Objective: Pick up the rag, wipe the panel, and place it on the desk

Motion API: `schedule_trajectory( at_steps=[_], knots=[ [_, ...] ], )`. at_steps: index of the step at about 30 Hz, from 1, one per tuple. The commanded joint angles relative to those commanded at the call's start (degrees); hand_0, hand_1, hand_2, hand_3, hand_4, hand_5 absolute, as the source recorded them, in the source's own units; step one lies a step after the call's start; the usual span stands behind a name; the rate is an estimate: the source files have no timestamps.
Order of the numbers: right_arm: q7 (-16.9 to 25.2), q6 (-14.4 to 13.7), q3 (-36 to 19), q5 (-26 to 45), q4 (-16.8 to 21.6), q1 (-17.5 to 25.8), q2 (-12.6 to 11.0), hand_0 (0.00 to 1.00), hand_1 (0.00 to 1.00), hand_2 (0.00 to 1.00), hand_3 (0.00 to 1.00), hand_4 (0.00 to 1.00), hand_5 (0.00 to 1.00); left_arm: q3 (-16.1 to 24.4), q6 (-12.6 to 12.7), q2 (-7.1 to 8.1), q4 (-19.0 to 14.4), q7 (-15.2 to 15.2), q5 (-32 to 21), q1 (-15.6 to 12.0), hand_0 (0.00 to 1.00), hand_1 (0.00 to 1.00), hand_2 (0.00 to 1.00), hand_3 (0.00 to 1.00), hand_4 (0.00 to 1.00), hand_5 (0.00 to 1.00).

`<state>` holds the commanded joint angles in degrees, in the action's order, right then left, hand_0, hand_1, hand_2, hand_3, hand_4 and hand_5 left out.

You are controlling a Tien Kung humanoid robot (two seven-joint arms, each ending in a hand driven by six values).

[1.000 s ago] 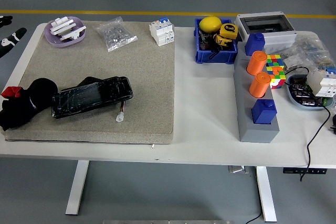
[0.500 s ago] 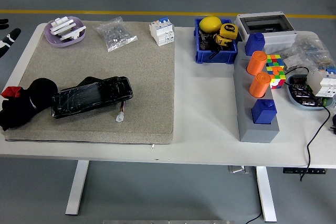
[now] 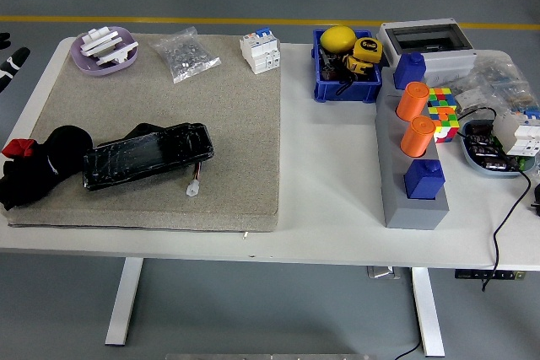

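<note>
Only the left robot hand (image 3: 10, 63) shows, at the far left edge of the head view beside the table (image 3: 329, 183), its black and white fingers (image 3: 17, 58) just poking into the picture; too little of it is visible to tell how far open it is, and it has hold of nothing that can be seen. It is well apart from the rag (image 3: 38, 166), a black bundle with a small red patch that lies at the near left corner of the tan mat (image 3: 169, 99), partly over the mat's left edge. Touching the rag on its right is the panel (image 3: 148, 155), a dark glossy slab lying flat and slightly tilted on the mat, with a short wire and white connector (image 3: 195, 185) trailing off its near right end. At the mat's far edge sit a purple dish (image 3: 105, 51) of white parts, a clear bag (image 3: 187, 55) of small hardware and a white breaker (image 3: 260, 51). Right of the mat stand a blue bin (image 3: 347, 65) holding a yellow object, and a grey block (image 3: 411, 176) carrying two orange cylinders (image 3: 414, 115) and blue blocks, with a colour cube (image 3: 443, 113) just beside it.
</note>
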<state>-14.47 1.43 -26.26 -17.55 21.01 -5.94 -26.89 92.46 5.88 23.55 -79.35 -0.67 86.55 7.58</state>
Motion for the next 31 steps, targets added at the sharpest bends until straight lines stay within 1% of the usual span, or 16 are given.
schedule_trajectory(
  at_steps=[6, 13, 21, 26, 31],
  knots=[
    [-0.37, 0.17, 1.04, 0.56, -0.20, -0.08, 0.19, 0.754, 0.607, 0.640, 0.619, 0.998, 0.634, -0.01, -0.01, 0.03, 0.03, -0.07, -0.28, -0.70, 0.943, 0.889, 0.799, 0.780, 0.998, 0.781],
    [-0.92, 0.88, 3.22, 2.29, -0.85, 0.00, 0.46, 0.753, 0.607, 0.642, 0.620, 0.998, 0.634, -0.50, 0.02, 0.74, 0.46, 0.06, -0.71, -1.03, 0.944, 0.889, 0.799, 0.780, 0.998, 0.779],
    [-1.00, 1.15, 4.07, 2.78, -1.02, 0.62, 0.70, 0.752, 0.608, 0.644, 0.623, 0.998, 0.635, -0.73, -0.10, 0.86, 0.32, 0.15, -0.58, -1.72, 0.946, 0.889, 0.798, 0.779, 0.998, 0.777],
    [-0.95, 1.52, 5.66, 4.31, -1.51, 1.61, 1.46, 0.753, 0.609, 0.644, 0.624, 0.998, 0.636, -1.31, -0.18, 1.16, 0.54, 0.20, -0.61, -2.05, 0.949, 0.889, 0.798, 0.778, 0.998, 0.775],
    [-0.70, 1.48, 6.81, 5.15, -1.79, 1.71, 2.11, 0.753, 0.609, 0.644, 0.624, 0.998, 0.636, -1.86, -0.25, 1.37, 0.81, 0.24, -0.57, -2.34, 0.949, 0.889, 0.798, 0.778, 0.998, 0.775]
  ],
)
